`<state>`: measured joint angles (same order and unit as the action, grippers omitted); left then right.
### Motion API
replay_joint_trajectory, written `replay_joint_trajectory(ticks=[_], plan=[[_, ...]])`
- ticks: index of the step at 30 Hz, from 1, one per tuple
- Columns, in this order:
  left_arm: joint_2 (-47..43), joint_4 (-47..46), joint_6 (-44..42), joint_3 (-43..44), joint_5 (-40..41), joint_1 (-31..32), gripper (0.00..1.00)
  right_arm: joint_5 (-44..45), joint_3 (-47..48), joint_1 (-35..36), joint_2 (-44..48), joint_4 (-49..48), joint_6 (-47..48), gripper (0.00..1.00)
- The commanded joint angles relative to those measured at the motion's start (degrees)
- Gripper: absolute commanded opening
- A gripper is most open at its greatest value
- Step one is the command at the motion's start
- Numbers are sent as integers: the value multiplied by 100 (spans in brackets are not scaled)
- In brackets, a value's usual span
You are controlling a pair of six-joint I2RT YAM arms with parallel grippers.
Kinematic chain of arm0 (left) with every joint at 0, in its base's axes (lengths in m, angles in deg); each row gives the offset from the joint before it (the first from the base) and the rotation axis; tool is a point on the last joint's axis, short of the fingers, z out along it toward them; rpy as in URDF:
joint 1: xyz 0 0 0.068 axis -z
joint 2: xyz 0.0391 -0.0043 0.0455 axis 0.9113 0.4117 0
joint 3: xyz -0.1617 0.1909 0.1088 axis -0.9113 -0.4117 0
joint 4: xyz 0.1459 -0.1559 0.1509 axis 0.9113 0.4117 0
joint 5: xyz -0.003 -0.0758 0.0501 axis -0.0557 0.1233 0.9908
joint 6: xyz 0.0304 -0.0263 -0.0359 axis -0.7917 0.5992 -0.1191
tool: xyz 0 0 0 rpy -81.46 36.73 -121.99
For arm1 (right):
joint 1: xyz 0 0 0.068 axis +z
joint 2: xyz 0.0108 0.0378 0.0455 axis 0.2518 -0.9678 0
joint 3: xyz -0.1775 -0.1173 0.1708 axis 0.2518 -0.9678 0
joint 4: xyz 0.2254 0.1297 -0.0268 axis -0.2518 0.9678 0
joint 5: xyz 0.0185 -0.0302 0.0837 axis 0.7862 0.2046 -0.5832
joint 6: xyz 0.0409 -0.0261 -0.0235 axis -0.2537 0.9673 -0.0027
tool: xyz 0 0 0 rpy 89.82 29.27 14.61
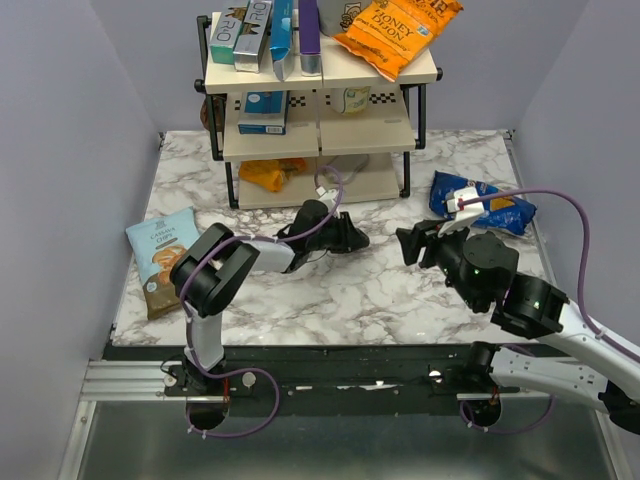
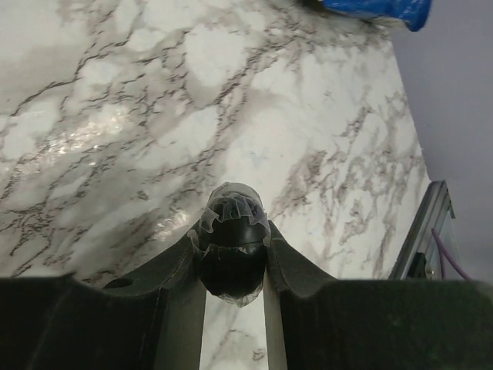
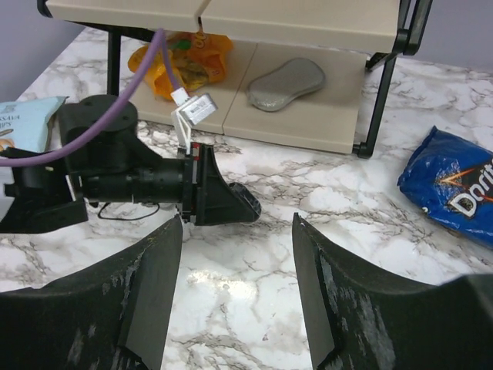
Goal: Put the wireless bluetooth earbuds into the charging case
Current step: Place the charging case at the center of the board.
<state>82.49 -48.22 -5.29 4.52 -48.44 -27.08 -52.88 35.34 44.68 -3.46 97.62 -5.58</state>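
– Black and glossy, the charging case (image 2: 231, 270): where does it sit?
– It is pinched between the closed fingers (image 2: 173, 277) of the left gripper (image 2: 231, 235), low over the marble table (image 2: 139, 116) near its middle. A clear ribbed piece (image 2: 231, 206) lies across its top. I cannot tell whether it touches the marble.
– Anything inside it?
– Cannot tell. No view looks into it.
– Other holders?
– The rack (image 1: 340, 135) stands at the back of the table. A grey oval thing (image 3: 286, 81) and an orange bag (image 3: 179, 63) lie on its lowest shelf. Boxes and an orange chip bag (image 1: 397, 30) are on top. A blue chip bag (image 1: 485, 205) lies on the table to the right, outside the rack.
– And the arms?
– The left arm rises from its base, bends, and stretches its forearm rightward. Its pincer is roughly level and points right. The right gripper (image 1: 408, 243) faces it from the right, above the marble. Its jaws stand wide apart with nothing between them, clear of the case.
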Motion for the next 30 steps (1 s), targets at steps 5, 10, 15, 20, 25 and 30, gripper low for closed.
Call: replay_joint_trajectory(ticks=[5, 10, 15, 20, 25, 30], plan=[[822, 436, 297, 635, -3, -47, 8, -89, -9, -20, 28, 248, -40, 68], [893, 647, 235, 644, 67, -47, 37, -63, -53, -20, 99, 266, -5, 68], [744, 770, 174, 398, 146, -55, 54, -28, -158, -11, 204, 275, -23, 68], [313, 945, 7, 56, 261, -204, 67, -36, -246, -11, 274, 284, -84, 68], [-493, 1350, -248, -182, 392, -477, 83, -63, -325, -12, 310, 319, -128, 68], [-1584, 2533, -774, -121, 865, -635, 90, -45, -474, -11, 345, 310, -225, 68]])
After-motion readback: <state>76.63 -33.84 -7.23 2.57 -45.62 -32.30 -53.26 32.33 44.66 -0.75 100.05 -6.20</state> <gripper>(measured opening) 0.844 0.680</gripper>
